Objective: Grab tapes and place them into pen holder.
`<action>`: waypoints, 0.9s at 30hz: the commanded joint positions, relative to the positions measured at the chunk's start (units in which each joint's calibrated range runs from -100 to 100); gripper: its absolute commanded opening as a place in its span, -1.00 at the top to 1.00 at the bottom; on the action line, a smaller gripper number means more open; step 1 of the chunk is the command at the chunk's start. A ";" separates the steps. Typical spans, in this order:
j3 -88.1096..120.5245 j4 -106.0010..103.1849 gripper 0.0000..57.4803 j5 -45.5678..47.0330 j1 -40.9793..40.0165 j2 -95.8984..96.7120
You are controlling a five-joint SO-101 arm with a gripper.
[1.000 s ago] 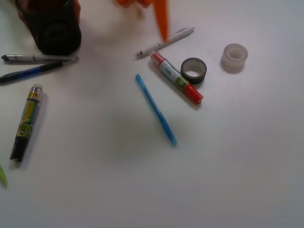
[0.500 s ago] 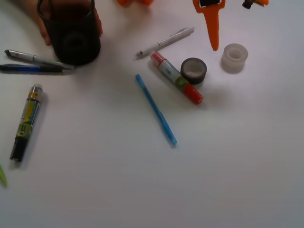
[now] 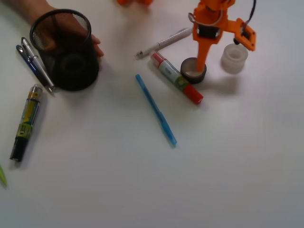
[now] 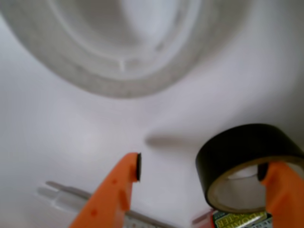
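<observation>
- The black tape [image 4: 247, 156], a glossy ring with a pale inner core, lies flat on the white worktop [image 3: 228, 156], touching the red-capped marker [image 3: 176, 78] at its 9 o'clock.
- The gripper [image 4: 202, 180] has its orange jaws spread; one tip sits inside the ring, the other outside.
- The translucent tape [image 3: 234, 58] lies at 2 o'clock, near.
- The mesh pen holder [image 3: 64, 47], well apart at 9 o'clock, is steadied by a hand [image 3: 92, 45]; a dark ring shows inside.
- Two tapes lie out.
</observation>
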 commanded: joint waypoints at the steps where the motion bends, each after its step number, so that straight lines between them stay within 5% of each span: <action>1: -5.61 0.71 0.04 -0.34 -1.12 1.59; 8: -5.25 0.45 0.43 -0.59 -0.08 3.63; 13: -5.34 -0.08 0.48 -2.59 -0.22 5.33; 17: -5.52 -0.08 1.00 -2.44 -0.30 5.93; 27: -7.06 10.25 0.99 0.24 5.53 -1.47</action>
